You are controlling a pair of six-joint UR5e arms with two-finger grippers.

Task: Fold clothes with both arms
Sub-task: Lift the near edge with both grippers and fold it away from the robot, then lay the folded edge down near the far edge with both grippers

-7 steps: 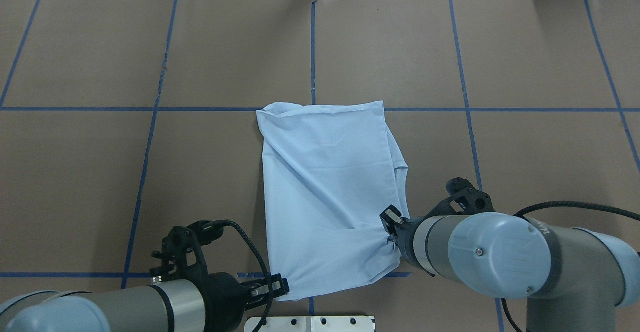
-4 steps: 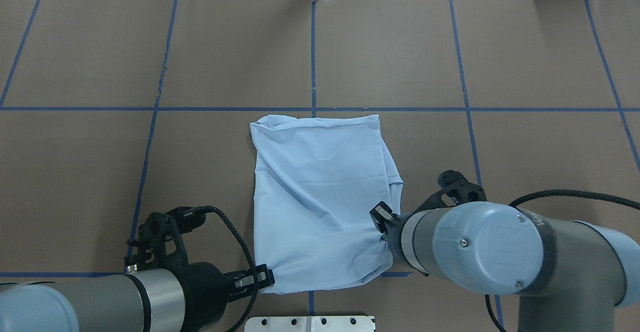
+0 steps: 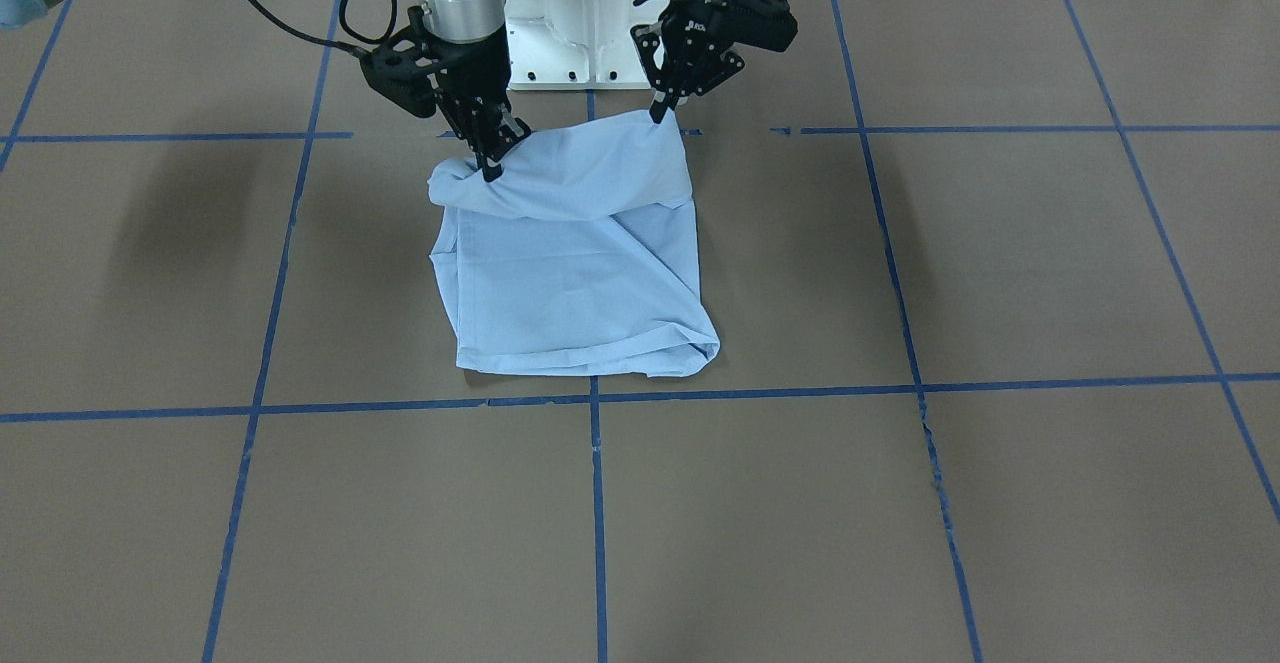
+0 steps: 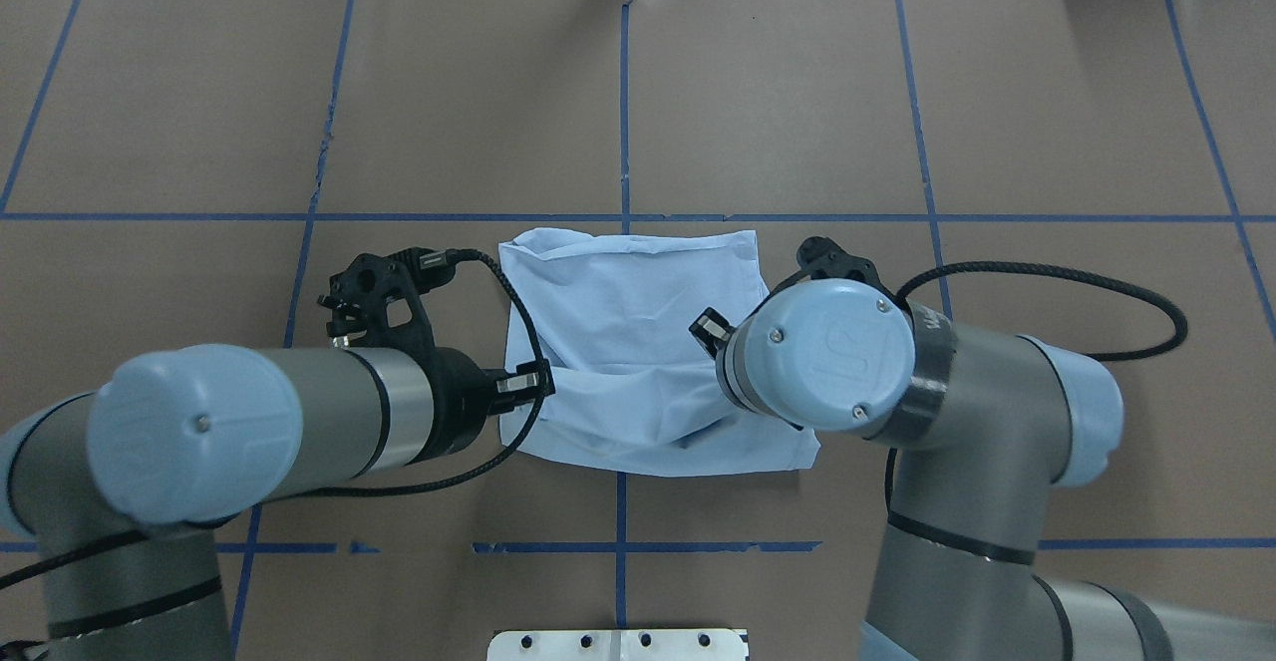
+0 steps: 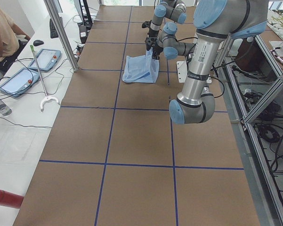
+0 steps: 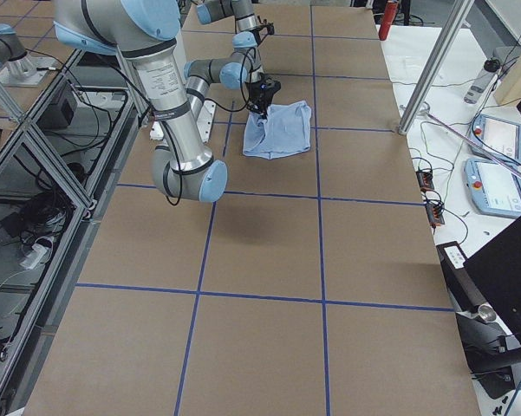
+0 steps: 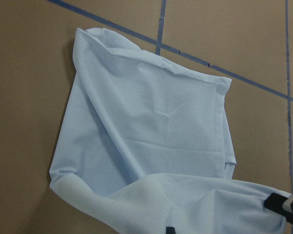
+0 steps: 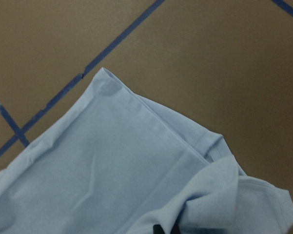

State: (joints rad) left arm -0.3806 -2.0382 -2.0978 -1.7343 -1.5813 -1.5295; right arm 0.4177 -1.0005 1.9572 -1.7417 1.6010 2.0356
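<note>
Light blue T-shirt point(image 4: 638, 292) lies partly folded near the middle of the brown table point(image 4: 997, 93), its far edge just short of a blue tape line point(image 4: 897, 217). We see both hands clamped on the edge nearest the robot, one at each corner, holding it raised off the table and over the layer that lies flat. The left hand point(image 3: 660, 115) pinches its corner between closed fingertips. The right hand point(image 3: 490, 165) grips a bunched corner, and its fingertips seem buried in the cloth. The lifted edge runs nearly straight between the two hands.
</note>
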